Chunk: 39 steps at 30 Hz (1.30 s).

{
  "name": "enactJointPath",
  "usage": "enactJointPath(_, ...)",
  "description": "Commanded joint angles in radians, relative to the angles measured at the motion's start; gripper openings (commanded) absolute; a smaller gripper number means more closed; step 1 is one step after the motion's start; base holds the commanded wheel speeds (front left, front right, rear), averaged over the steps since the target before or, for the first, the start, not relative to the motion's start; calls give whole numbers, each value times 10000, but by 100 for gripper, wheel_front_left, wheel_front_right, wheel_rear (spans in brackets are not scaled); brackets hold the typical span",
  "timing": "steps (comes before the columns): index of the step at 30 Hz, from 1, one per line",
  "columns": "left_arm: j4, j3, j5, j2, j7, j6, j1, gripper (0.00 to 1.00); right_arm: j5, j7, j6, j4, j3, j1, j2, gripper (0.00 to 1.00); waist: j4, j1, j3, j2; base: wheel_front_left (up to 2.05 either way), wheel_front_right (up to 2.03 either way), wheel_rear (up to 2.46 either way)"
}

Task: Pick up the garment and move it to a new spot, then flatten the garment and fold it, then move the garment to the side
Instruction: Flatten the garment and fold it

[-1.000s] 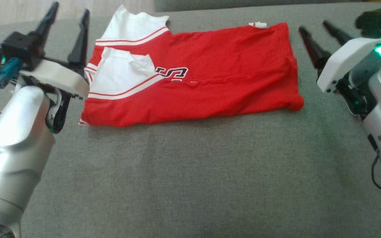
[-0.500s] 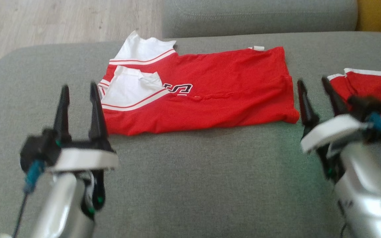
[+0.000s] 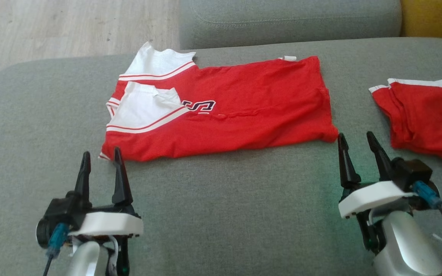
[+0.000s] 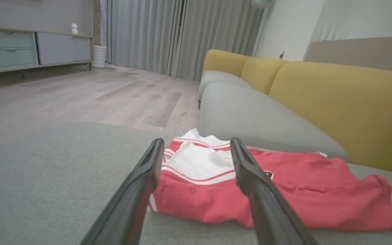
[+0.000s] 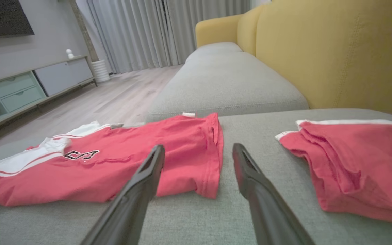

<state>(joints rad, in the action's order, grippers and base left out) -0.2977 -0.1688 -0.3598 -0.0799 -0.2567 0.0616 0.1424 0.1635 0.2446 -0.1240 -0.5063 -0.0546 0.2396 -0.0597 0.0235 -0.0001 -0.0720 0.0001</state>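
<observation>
The garment [image 3: 236, 111] is a red shirt with white sleeves, folded lengthwise into a long band on the grey sofa seat [image 3: 225, 214]. It also lies ahead in the left wrist view [image 4: 284, 190] and the right wrist view [image 5: 121, 163]. My left gripper [image 3: 102, 155] stands open just in front of the garment's left near corner, touching nothing. Just in front of the garment's right near corner, my right gripper [image 3: 355, 136] is open and empty. Both pairs of fingers point toward the garment.
A second folded red garment [image 3: 424, 115] lies on the seat at the right, close to my right gripper. A grey seat cushion [image 3: 290, 19] and a yellow sofa back [image 5: 335, 51] lie beyond. Wooden floor [image 3: 71, 27] lies past the seat's left edge.
Both arms have drawn back from beside the garment toward me and now sit lower in the head view. The camera has shifted, bringing the second red garment into sight. The garment lies as before.
</observation>
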Motion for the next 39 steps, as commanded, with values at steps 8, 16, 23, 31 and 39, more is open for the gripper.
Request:
enactJointPath(8, -2145, 683, -297, -168, 725, 238, 1903, 100, 118, -293, -67, 1050, -531, 520, 92, 100, -452, 1, -494, -1, 0, 0, 0)
enactJointPath(16, -3857, 1006, -409, -573, 1206, 620, 2924, 100, 265, -344, -67, 1345, -713, 583, 93, 100, -702, 1, -943, -1, 0, 0, 0)
enactJointPath(23, -5295, 850, -447, -747, 1615, 417, 3396, 100, 597, -312, -67, 1474, -772, 740, 94, 100, -791, 1, -1186, -1, 0, 0, 0)
enactJointPath(31, -6443, 677, -550, -774, 1896, 91, 3797, 99, 644, -321, -67, 1487, -908, 863, 94, 100, -786, 1, -1285, -1, 0, 0, 0)
enactJointPath(39, -6071, 733, -623, -640, 260, -307, 4026, 0, 228, -777, -67, 1103, -550, 915, 95, 100, -487, 1, -1040, -1, 0, 0, 0)
